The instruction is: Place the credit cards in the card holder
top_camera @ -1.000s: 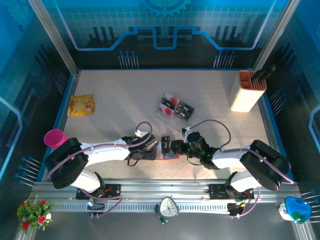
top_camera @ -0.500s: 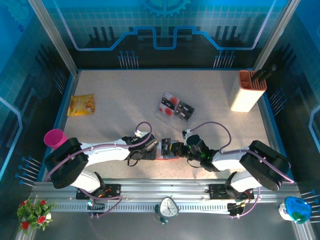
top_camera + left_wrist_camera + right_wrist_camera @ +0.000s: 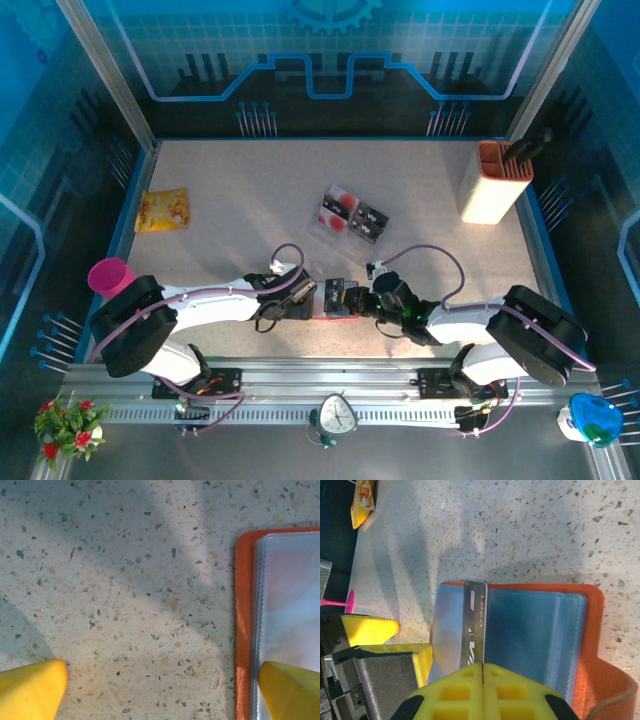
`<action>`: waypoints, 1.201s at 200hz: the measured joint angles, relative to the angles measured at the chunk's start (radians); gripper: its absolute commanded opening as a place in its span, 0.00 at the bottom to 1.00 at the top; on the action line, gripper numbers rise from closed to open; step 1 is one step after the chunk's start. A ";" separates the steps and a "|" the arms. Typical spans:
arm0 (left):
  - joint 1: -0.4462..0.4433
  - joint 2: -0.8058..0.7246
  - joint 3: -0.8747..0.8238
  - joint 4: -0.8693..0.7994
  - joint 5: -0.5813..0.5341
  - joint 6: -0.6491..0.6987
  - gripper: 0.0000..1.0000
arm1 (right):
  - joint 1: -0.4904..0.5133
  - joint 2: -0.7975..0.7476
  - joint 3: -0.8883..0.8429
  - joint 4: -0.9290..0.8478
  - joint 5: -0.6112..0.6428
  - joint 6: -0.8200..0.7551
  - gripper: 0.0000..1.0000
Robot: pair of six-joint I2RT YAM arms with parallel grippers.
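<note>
Speckled beige table (image 3: 240, 200) within blue walls (image 3: 330, 40) bears the open card holder (image 3: 535, 630)

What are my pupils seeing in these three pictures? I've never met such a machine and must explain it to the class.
Two robot arms, each ending in a two-finger gripper, work on a speckled table. One picture looks down from above; the other two come from cameras on the wrists. The left gripper is open, one finger at the edge of the open orange holder. The right gripper is shut on a black card over the holder's clear pockets. Farther back lie a clear tray with more cards, a yellow packet and a cream container.
</note>
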 measured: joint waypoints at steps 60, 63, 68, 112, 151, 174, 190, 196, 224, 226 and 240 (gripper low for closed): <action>0.000 0.000 -0.002 0.003 0.000 0.000 0.99 | 0.023 0.035 0.008 0.001 0.001 0.001 0.00; 0.000 0.000 -0.002 0.003 0.000 0.000 0.99 | 0.023 0.036 0.008 0.001 0.001 0.001 0.00; 0.000 0.000 -0.003 0.005 0.000 0.000 0.99 | 0.024 0.037 0.008 0.000 0.001 0.001 0.00; 0.000 0.000 -0.005 0.011 0.000 -0.002 0.99 | 0.032 0.034 0.009 -0.014 0.020 0.008 0.00; 0.000 0.000 -0.006 0.014 0.000 -0.002 0.99 | 0.035 0.013 0.031 -0.083 0.026 0.020 0.00; 0.000 0.000 -0.007 0.016 0.000 -0.002 0.99 | 0.035 0.008 0.050 -0.118 0.026 0.023 0.00; 0.000 0.000 -0.008 0.018 0.000 -0.002 0.99 | 0.035 0.008 0.060 -0.139 0.026 0.024 0.00; 0.000 0.000 -0.008 0.018 0.000 -0.002 0.99 | 0.035 0.008 0.061 -0.146 0.026 0.024 0.00; 0.000 0.000 -0.011 0.023 0.000 -0.002 0.99 | 0.035 0.008 0.070 -0.174 0.027 0.034 0.00; 0.000 0.000 -0.011 0.023 0.000 -0.002 0.99 | 0.035 0.008 0.070 -0.175 0.027 0.034 0.00; 0.000 0.000 -0.011 0.023 0.000 -0.002 0.99 | 0.035 0.008 0.071 -0.188 0.030 0.036 0.00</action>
